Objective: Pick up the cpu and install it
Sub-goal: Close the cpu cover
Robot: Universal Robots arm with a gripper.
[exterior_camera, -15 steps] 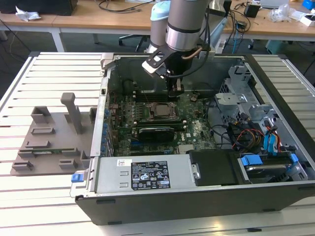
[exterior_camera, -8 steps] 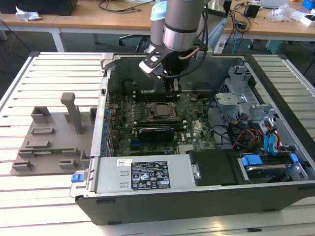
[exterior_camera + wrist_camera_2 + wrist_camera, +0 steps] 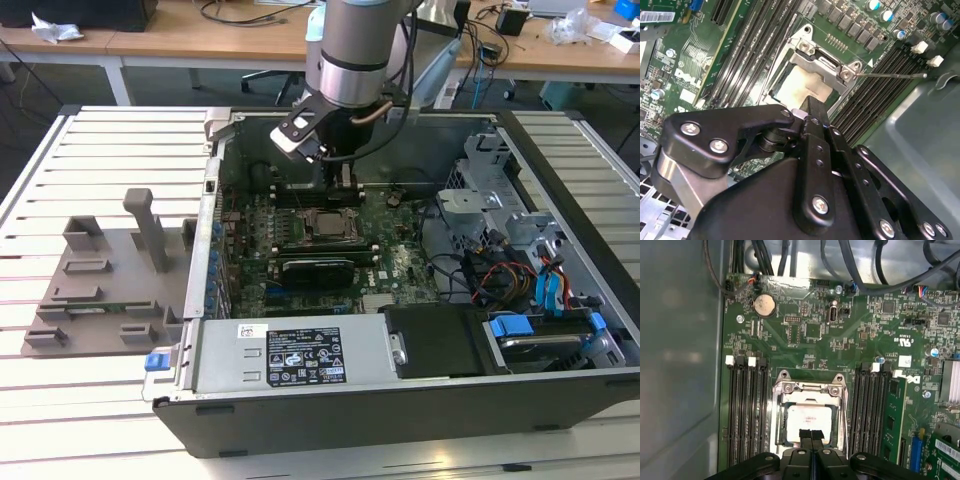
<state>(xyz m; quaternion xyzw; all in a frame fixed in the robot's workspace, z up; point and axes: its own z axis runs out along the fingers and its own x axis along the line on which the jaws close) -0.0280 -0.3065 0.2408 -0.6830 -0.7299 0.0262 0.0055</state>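
Gripper clenched shut over the cpu, pale silvery square lying in the socket frame; exterior view adds the grey fixture plate.

I see a white slatted worktable spread across the foreground under even, bright light. Behind it runs a row of light wooden desks on white legs, with dark cables lying on top. A dark grey-blue floor shows beneath them.
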